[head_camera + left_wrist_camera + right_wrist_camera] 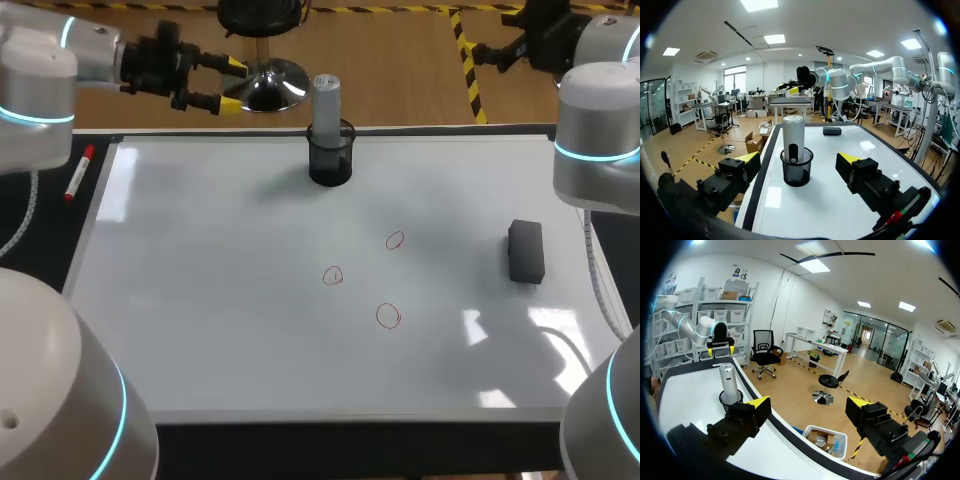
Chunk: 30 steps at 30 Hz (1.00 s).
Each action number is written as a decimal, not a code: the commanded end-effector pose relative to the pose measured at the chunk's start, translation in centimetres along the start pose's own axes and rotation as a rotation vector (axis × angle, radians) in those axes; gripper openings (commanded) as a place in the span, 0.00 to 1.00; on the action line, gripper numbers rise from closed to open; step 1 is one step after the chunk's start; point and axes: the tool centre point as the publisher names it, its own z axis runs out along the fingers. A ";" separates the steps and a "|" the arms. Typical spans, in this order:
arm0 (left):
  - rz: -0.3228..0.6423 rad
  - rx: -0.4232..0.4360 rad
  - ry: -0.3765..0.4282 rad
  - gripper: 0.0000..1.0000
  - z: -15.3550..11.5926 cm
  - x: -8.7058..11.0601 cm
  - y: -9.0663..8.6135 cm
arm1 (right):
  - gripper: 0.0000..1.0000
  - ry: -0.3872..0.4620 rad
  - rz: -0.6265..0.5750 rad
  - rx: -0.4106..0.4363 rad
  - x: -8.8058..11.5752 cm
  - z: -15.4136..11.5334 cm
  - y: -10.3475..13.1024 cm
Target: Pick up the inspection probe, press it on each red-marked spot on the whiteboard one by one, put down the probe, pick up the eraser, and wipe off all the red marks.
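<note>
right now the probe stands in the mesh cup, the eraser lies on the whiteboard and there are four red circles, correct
Not four: the head view shows three red circles. The probe stands in the mesh cup, the eraser lies on the whiteboard.

The probe (326,100) stood in a cup (331,160) at the far edge of the whiteboard (200,330), three marks (333,275) lay nearer, the eraser (526,251) to their right, and a marker (78,172) off the board's left.
</note>
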 end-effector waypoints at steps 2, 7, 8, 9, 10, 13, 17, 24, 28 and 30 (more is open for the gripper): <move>-0.002 -0.001 0.059 1.00 1.2 -0.8 0.4 | 1.00 0.000 0.000 0.000 0.0 0.0 0.0; -0.007 0.002 0.071 1.00 2.2 -0.7 0.6 | 1.00 0.000 0.000 0.000 0.0 0.0 0.0; -0.009 0.003 0.078 1.00 2.4 -0.6 0.6 | 1.00 0.000 0.000 0.000 0.0 0.0 0.0; -0.009 0.003 0.081 1.00 2.6 -0.6 0.7 | 1.00 0.000 0.000 0.000 0.0 0.0 0.0; -0.009 0.002 0.083 1.00 2.9 -0.5 0.7 | 1.00 0.000 0.000 0.000 0.0 0.0 0.0; -0.012 0.001 0.097 1.00 3.6 -0.4 0.7 | 1.00 0.000 0.000 0.000 0.0 0.0 0.0; -0.014 -0.005 0.118 1.00 4.6 -0.5 1.1 | 1.00 0.000 0.000 0.000 0.0 0.0 0.0; -0.014 -0.002 0.145 1.00 6.2 -0.5 1.4 | 1.00 0.000 0.000 0.000 0.0 0.0 0.0; -0.014 -0.003 0.169 1.00 7.2 -0.4 1.6 | 1.00 0.000 0.000 0.000 0.0 0.0 0.0; -0.012 -0.005 0.178 1.00 7.6 -0.4 1.6 | 1.00 0.000 0.000 0.000 0.0 0.0 0.0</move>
